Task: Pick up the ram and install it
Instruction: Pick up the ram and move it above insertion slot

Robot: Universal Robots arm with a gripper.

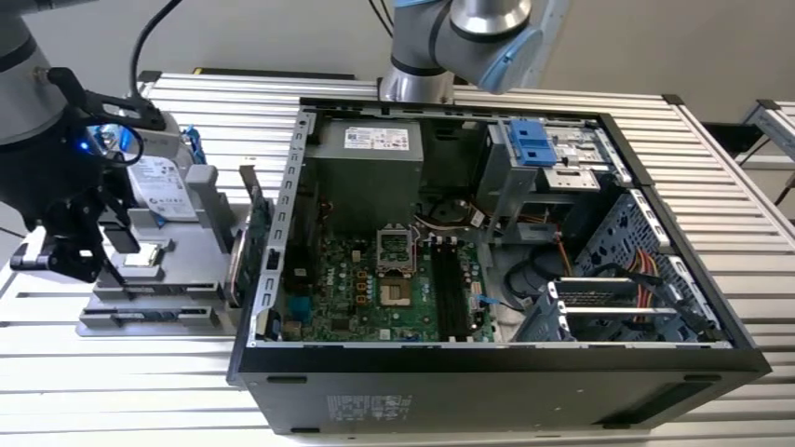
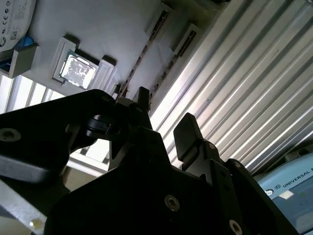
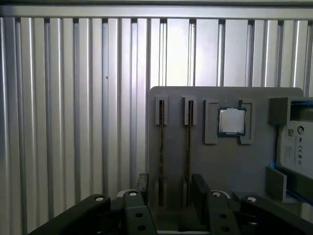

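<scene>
Two ram sticks stand on edge in slots of a grey fixture plate [image 3: 230,166]; in the first wrist view one ram [image 3: 161,147] lies beside the other [image 3: 188,147]. In the second wrist view a stick's thin edge [image 2: 143,53] runs away from the fingers. My gripper [image 3: 171,186] hovers above the near end of these sticks, open, with nothing between its fingers [image 3: 200,183]. In the exterior view the gripper [image 1: 60,253] hangs over the fixture at the exterior view's left, beside the open computer case [image 1: 497,372]. The motherboard's black slots [image 1: 448,291] lie inside the case.
A CPU [image 3: 231,121] and a silver hard drive [image 3: 296,142] also sit on the fixture. A green expansion card [image 1: 249,244] stands between fixture and case. The table [image 1: 112,372] is slatted metal. The arm's base [image 1: 423,65] rises behind the case.
</scene>
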